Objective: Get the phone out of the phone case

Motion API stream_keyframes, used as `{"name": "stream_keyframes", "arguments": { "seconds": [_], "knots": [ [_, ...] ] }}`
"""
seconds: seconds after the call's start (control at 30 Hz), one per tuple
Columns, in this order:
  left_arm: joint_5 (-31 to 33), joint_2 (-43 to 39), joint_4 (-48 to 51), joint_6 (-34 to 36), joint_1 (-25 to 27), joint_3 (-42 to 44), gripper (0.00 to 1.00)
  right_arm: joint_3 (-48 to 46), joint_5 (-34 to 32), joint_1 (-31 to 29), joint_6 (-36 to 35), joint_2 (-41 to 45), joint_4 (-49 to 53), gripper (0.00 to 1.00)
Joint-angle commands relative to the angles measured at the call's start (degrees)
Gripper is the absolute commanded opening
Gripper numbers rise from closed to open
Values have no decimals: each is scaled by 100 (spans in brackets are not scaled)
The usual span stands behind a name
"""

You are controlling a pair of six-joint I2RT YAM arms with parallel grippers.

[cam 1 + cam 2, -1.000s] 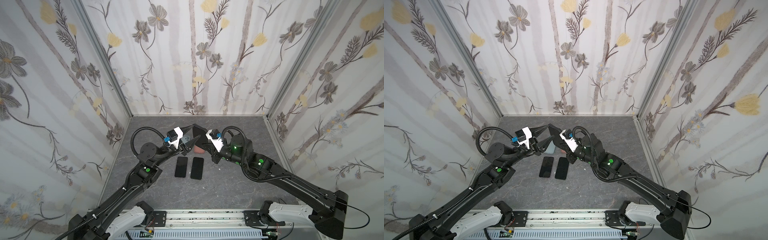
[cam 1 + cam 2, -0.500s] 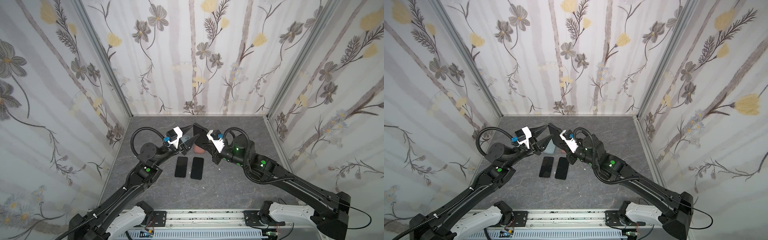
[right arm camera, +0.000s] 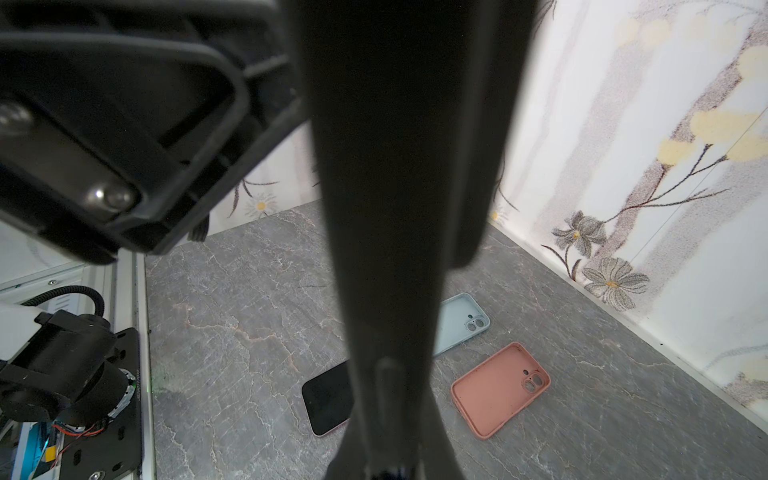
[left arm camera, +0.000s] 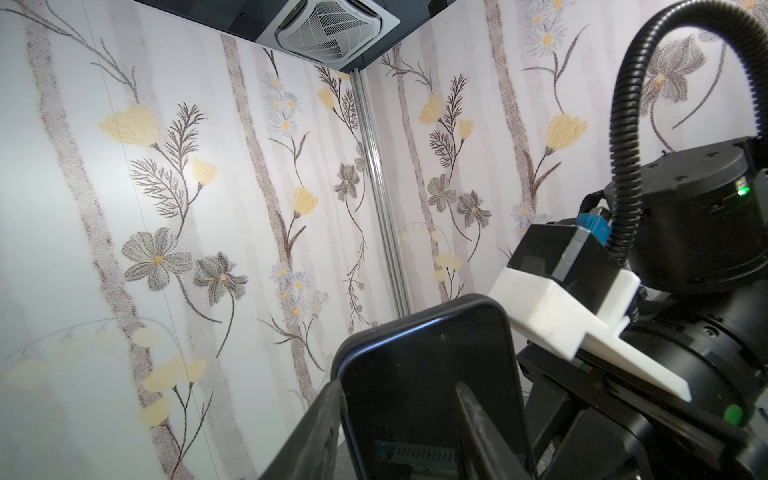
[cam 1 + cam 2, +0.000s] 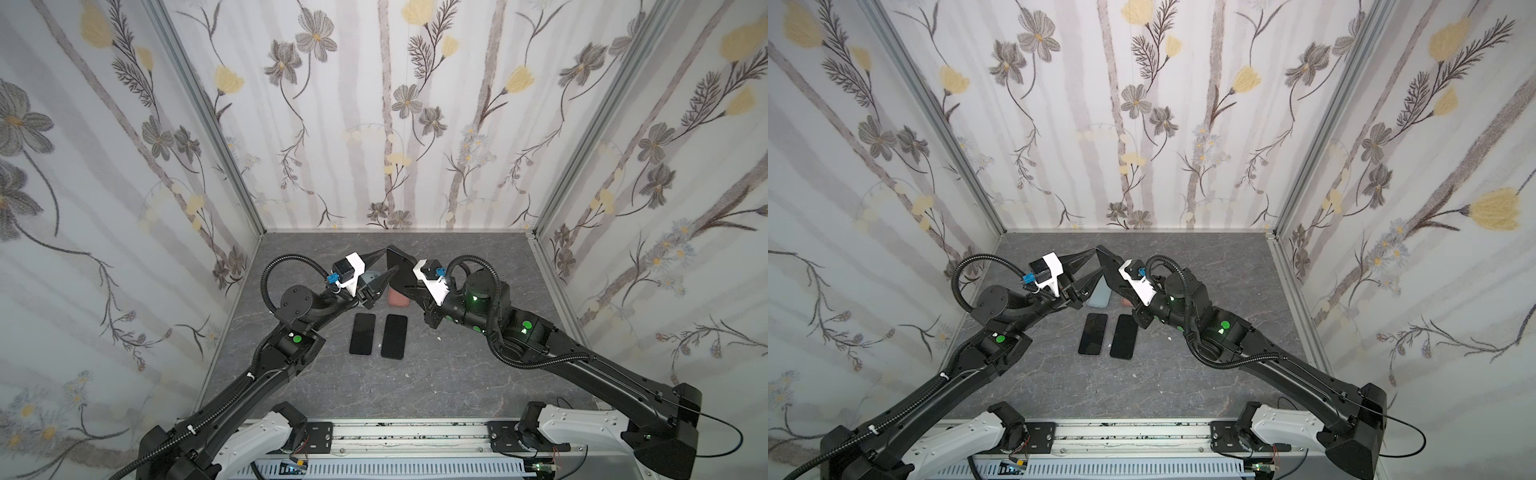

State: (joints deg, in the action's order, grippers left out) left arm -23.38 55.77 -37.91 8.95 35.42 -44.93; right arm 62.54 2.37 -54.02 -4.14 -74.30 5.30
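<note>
A dark phone (image 5: 398, 266) (image 5: 1106, 266) in a dark phone case is held tilted in the air above the table's back middle. My right gripper (image 5: 406, 284) (image 5: 1116, 283) is shut on its lower part; in the right wrist view the gripper (image 3: 386, 415) and the edge-on phone fill the centre. My left gripper (image 5: 388, 262) (image 5: 1098, 261) reaches the phone's upper end with its jaws apart. In the left wrist view one of the fingers (image 4: 328, 411) lies along the case rim (image 4: 345, 353) and the other crosses the screen (image 4: 428, 374). Whether they pinch it I cannot tell.
Two bare black phones (image 5: 362, 333) (image 5: 394, 336) lie side by side on the grey table (image 5: 457, 374). An empty pink case (image 5: 399, 298) (image 3: 500, 388) and an empty light blue case (image 5: 1099, 295) (image 3: 459, 322) lie under the grippers. Walls close in on three sides.
The left gripper's jaws have narrowed a little around the phone's upper end. Both arms and the held phone have barely moved.
</note>
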Motion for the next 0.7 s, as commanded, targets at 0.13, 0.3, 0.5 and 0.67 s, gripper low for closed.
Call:
{"name": "stream_keyframes", "arguments": {
  "seconds": [0.13, 0.3, 0.5, 0.67],
  "knots": [
    [-340, -5, 94, -11, 1, -35, 44, 116, 707, -71, -505, -53, -306, 0],
    [-543, 17, 97, -48, 1, -84, 42, 228, 788, -65, -673, -92, -12, 0],
    [-736, 25, 135, -84, 0, -110, 37, 405, 925, -65, -840, -193, 316, 0],
    [-874, 53, 216, -87, 0, -153, 36, 503, 1019, -56, -969, -251, 521, 0]
  ]
}}
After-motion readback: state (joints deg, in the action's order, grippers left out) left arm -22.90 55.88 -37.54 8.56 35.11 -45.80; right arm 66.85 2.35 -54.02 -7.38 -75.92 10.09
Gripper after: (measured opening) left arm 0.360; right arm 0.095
